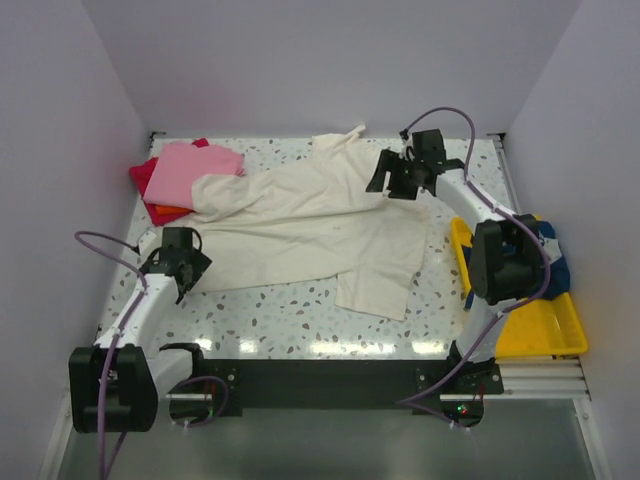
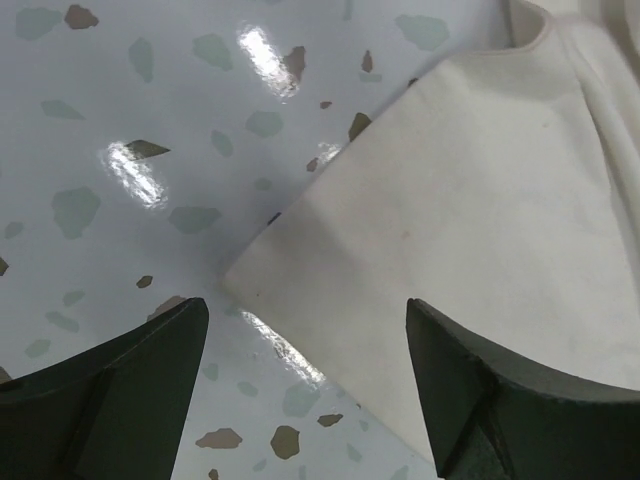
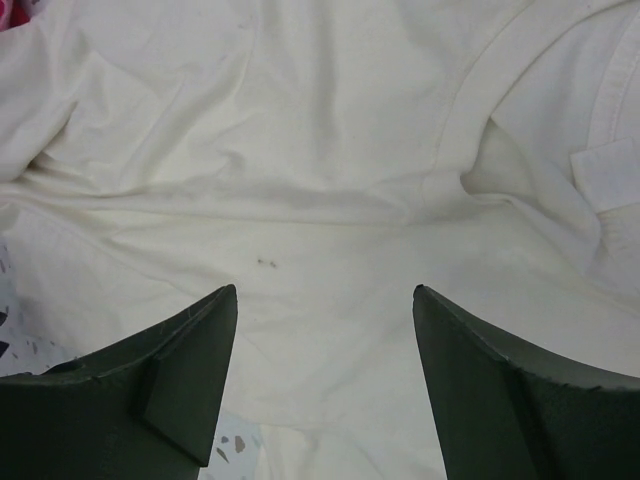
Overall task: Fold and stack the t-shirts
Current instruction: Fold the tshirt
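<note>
Hovering my left pincer [image 2: 305, 330] spread wide over the near-left hem corner of the cream t-shirt [image 1: 320, 225], which lies spread across the middle of the table [image 1: 290, 320], I read this as lining up a corner grab for the fold, nothing pinched yet. My right pincer [image 3: 325, 300] is spread too, low over the cloth near the collar, likely to take the opposite end so both lift together. The pink t-shirt [image 1: 195, 165] sits on the red t-shirt [image 1: 143, 178] and orange t-shirt [image 1: 165, 212] far left, clear of the fold

Pale lilac walls [image 1: 300, 60] on three sides, glossy speckled tabletop [image 1: 270, 312], bright glare patches [image 1: 330, 347], possibly from ceiling lights
</note>
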`<state>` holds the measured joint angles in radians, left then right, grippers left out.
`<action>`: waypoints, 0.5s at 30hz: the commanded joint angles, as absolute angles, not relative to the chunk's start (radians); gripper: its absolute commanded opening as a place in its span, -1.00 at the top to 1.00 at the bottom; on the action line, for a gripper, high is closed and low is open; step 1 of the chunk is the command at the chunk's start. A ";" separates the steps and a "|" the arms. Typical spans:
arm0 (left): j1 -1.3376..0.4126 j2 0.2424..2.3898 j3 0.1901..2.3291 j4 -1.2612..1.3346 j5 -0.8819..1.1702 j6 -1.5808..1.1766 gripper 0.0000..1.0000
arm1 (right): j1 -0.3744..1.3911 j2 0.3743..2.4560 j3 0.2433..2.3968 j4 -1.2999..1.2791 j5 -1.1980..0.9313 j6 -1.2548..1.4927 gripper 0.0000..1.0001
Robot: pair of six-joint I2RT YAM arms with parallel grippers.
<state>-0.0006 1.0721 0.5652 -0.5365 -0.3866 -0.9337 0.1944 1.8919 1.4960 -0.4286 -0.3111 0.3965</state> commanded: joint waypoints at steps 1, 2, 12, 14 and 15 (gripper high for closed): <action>0.073 1.077 0.548 -0.560 -0.381 -1.019 -0.66 | 0.192 1.797 1.459 -0.423 -0.342 0.397 -0.49; 0.081 1.072 0.537 -0.557 -0.377 -1.028 -0.56 | 0.192 1.786 1.442 -0.426 -0.342 0.396 -0.49; 0.114 1.077 0.486 -0.538 -0.328 -1.058 -0.10 | 0.192 1.692 1.338 -0.442 -0.333 0.384 -0.49; 0.114 1.083 0.477 -0.542 -0.327 -1.066 -0.03 | 0.193 1.684 1.319 -0.443 -0.333 0.383 -0.49; 0.114 1.081 0.473 -0.541 -0.327 -1.074 -0.01 | 0.192 1.680 1.313 -0.442 -0.331 0.383 -0.49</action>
<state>0.1047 1.0786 0.4911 -0.5415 -0.3294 -1.0393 0.1944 1.7359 1.3289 -0.4423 -0.3172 0.3916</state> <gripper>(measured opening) 0.512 0.743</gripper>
